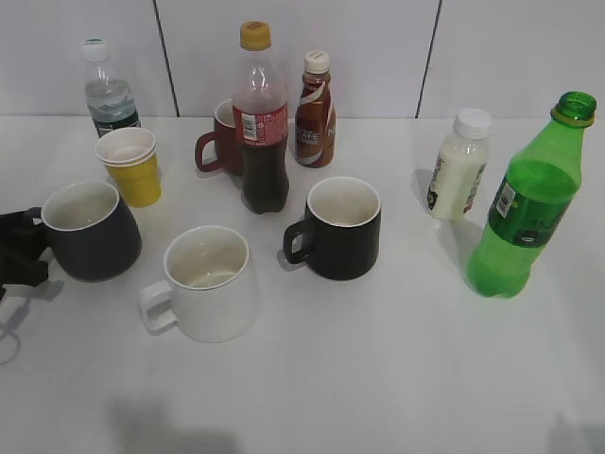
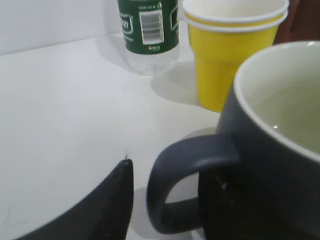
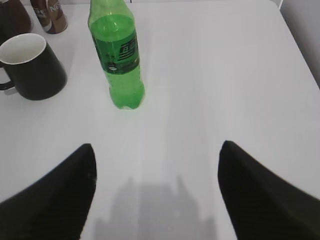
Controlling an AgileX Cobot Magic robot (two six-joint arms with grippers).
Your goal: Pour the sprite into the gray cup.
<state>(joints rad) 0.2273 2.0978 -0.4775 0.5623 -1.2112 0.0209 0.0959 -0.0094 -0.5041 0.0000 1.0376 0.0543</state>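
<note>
The sprite (image 1: 525, 208), a tall green bottle with a green cap on its neck, stands upright at the right of the table; it also shows in the right wrist view (image 3: 119, 60). The gray cup (image 1: 90, 230) stands at the far left, white inside, its handle pointing left. My left gripper (image 1: 24, 248) is at that handle. In the left wrist view its fingers (image 2: 172, 175) straddle the handle of the gray cup (image 2: 260, 150), with a gap between the left finger and the handle. My right gripper (image 3: 157, 147) is open and empty, short of the sprite; it is out of the exterior view.
A white mug (image 1: 206, 282) and a black mug (image 1: 340, 227) stand in the middle. Behind them are a cola bottle (image 1: 262, 123), a red mug (image 1: 222, 140) and a brown coffee bottle (image 1: 315, 112). Stacked yellow cups (image 1: 132, 165), a water bottle (image 1: 109, 90) and a white milk bottle (image 1: 460, 165) also stand there.
</note>
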